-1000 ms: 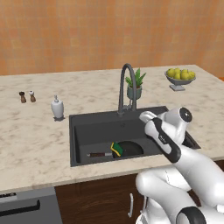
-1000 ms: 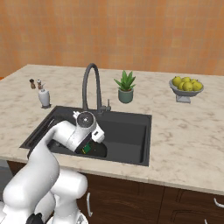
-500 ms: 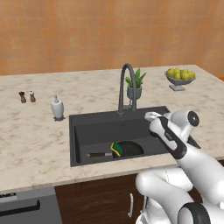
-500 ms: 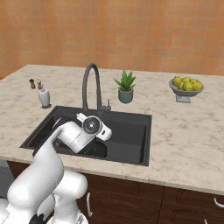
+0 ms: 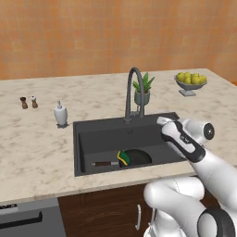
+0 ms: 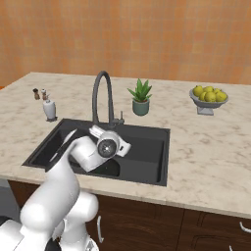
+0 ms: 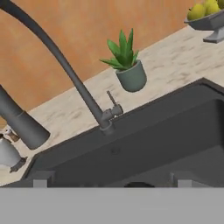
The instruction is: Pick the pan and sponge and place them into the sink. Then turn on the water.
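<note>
The black pan [image 5: 138, 157] lies on the floor of the dark grey sink [image 5: 99, 127], its brown handle pointing left. The green and yellow sponge [image 5: 123, 158] rests on the pan's left rim. My gripper [image 5: 161, 121] hovers over the right half of the basin, level with the counter. It points at the base of the arched faucet [image 5: 131, 90] and stands open and empty. In the hand view the fingertips [image 7: 39, 183] stand wide apart below the faucet's lever [image 7: 113, 101]. No water falls from the spout [image 7: 25, 126]. In the right base view my arm covers the pan.
A potted plant [image 5: 142, 90] stands just behind the faucet. A bowl of lemons [image 5: 190, 82] sits at the back right. A soap dispenser [image 5: 60, 114] and two small shakers [image 5: 28, 102] stand left of the sink on the marble counter [image 5: 37, 152].
The hand has turned and its wrist has swung to the right, away from the pan, and now faces the faucet base. Jaws stay open. Pan and sponge have not moved.
</note>
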